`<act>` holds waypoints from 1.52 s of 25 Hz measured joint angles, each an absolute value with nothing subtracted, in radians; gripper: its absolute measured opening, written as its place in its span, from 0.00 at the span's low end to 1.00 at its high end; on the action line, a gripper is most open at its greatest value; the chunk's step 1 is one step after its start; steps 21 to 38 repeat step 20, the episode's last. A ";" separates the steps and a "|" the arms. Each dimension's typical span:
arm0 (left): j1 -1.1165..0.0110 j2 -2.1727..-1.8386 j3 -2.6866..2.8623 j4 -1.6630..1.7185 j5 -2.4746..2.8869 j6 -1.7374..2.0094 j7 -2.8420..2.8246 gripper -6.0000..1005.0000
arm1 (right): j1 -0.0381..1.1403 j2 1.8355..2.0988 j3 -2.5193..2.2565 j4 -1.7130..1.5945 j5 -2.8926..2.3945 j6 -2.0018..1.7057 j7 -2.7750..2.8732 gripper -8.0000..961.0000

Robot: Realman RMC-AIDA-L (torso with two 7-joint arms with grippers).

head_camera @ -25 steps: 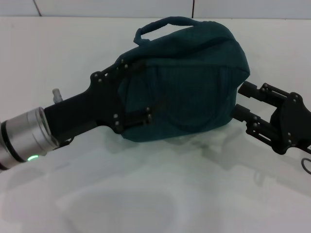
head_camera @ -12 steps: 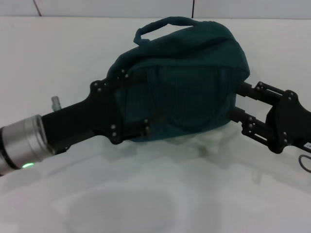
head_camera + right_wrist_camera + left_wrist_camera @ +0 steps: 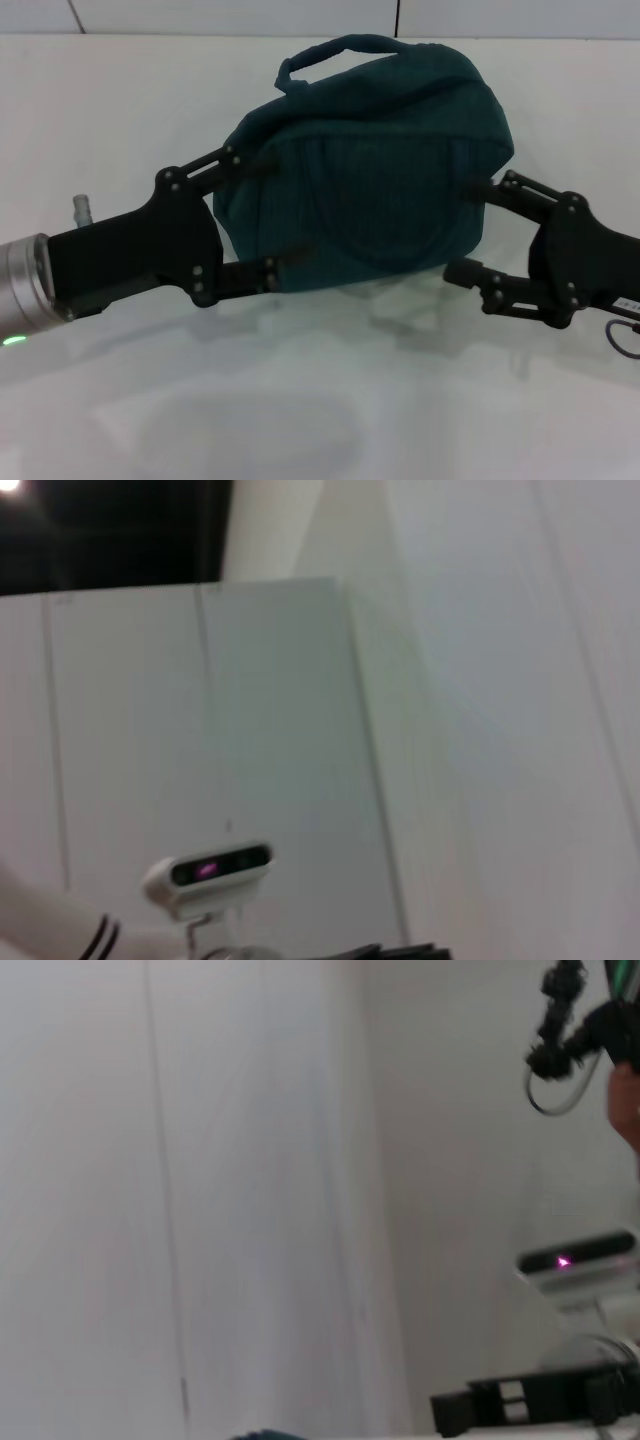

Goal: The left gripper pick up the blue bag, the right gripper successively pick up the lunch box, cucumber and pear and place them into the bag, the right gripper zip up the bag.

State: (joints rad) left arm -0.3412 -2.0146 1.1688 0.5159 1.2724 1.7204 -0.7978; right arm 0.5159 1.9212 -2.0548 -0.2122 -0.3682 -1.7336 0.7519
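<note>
Blue bag [image 3: 370,170]: sitting zipped on the white table [image 3: 320,400], handle up, between the two claws
Left gripper [image 3: 268,215]: fingers spread wide, flanking the bag's left end, gripping nothing
Right gripper [image 3: 475,230]: fingers spread apart at the bag's right end, holding nothing

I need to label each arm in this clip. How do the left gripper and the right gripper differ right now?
The left gripper shows a silver wrist with a green light; the right gripper carries a small white label. The left one flanks the blue bag's left end, the right one its right end. Both are black, open, two-fingered claws.
</note>
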 joint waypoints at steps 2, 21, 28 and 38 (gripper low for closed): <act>-0.344 -2.008 1.169 0.537 1.306 1.721 -0.802 0.83 | 0.534 1.921 -2.056 -0.213 -0.386 -1.727 0.752 0.78; -0.328 -2.007 1.127 0.578 1.415 1.702 -0.828 0.83 | 0.593 1.945 -2.058 -0.221 -0.436 -1.620 0.753 0.87; -0.328 -2.007 1.127 0.578 1.415 1.702 -0.828 0.83 | 0.593 1.945 -2.058 -0.221 -0.436 -1.620 0.753 0.87; -0.328 -2.007 1.127 0.578 1.415 1.702 -0.828 0.83 | 0.593 1.945 -2.058 -0.221 -0.436 -1.620 0.753 0.87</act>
